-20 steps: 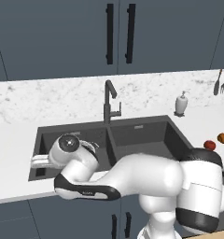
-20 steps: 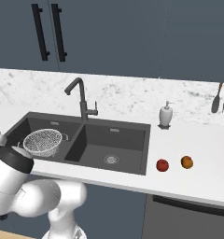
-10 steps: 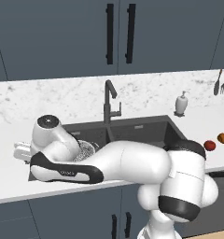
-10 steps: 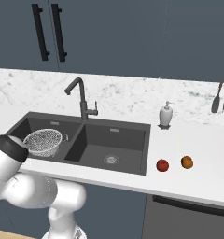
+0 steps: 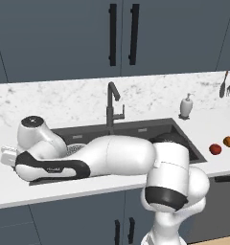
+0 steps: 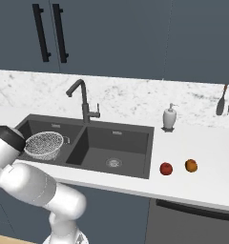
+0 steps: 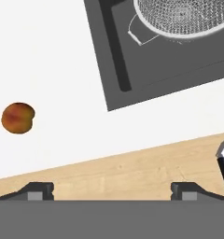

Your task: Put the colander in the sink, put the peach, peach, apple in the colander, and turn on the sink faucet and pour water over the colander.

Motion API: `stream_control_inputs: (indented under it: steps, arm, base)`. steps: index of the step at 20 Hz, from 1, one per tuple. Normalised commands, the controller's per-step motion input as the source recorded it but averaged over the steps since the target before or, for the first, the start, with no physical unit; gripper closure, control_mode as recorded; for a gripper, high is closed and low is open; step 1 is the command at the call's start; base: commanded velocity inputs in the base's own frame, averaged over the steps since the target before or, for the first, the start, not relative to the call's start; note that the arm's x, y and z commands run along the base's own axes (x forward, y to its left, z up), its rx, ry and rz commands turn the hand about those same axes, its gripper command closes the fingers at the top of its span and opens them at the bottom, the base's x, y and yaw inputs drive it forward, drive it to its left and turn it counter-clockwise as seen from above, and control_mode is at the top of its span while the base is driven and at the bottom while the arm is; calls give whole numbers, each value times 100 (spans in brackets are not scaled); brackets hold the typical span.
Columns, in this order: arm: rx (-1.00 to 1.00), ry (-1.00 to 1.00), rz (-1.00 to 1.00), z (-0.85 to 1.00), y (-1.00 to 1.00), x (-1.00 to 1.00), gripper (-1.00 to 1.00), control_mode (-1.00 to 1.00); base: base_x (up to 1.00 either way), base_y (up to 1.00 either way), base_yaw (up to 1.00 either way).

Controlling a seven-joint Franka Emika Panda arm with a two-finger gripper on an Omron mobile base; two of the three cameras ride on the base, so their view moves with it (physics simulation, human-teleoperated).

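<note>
My gripper (image 7: pixel 112 189) hangs wide open, empty; silver wire-mesh colander (image 7: pixel 184 17) sits in the dark grey sink (image 7: pixel 179 60); next, I judge: grasp the orange-red peach (image 7: pixel 17 117) near the white counter's (image 7: pixel 48 70) front edge.

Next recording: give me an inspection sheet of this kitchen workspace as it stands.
Surface: white marble counter, dark grey double-basin sink.
Job's things: silver wire-mesh colander in left basin; red apple and orange peach on counter right of sink; another peach on counter left of sink; dark faucet, no water running.
Clutter: white soap dispenser.
Tool: open, empty.
Cables: nothing seen.
Surroundings: dark cabinets.
</note>
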Motion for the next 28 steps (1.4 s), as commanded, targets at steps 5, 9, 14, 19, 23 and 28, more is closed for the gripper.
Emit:
stream_control_inputs:
  steps: [5,9,14,19,23,28]
  arm:
    - [-3,6,-9,-6,38,14,-100,-100]
    - [0,14,-3,-9,36,20,-100,-100]
    - [0,13,0,-18,41,18,-100,-100]
    - [-1,5,0,-17,47,33,-100,-100]
    - [-3,0,0,-20,40,25,-100,-100]
    - [-5,0,0,-32,34,8,-100,-100]
  base:
    - [0,0,0]
    - [0,0,0]
    - [0,0,0]
    - [0,0,0]
    - [0,0,0]
    - [0,0,0]
